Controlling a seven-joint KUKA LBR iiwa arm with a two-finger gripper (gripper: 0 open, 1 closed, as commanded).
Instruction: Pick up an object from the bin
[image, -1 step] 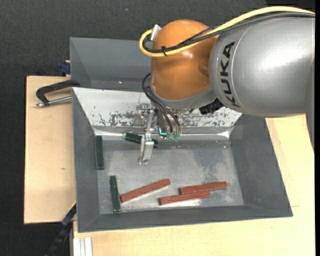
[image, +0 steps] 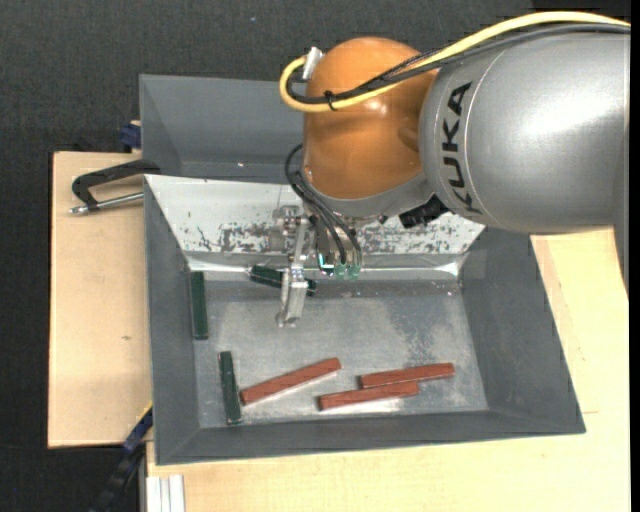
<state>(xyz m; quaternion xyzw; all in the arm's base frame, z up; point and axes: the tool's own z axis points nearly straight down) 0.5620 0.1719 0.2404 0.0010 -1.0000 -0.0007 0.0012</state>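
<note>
dark green stick (image: 266, 275) crosswise at the tool (image: 290, 314)

A short dark green bar (image: 270, 276) lies near the bin's (image: 166, 300) back wall.

The silver arm (image: 540, 120) bears the word "KUKA".

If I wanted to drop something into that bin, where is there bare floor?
The largest bare patch of bin floor is at the right, between the back wall and the two red-brown sticks. A smaller one lies between the green stick by the left wall and the pincer. The front is crowded with sticks.
</note>
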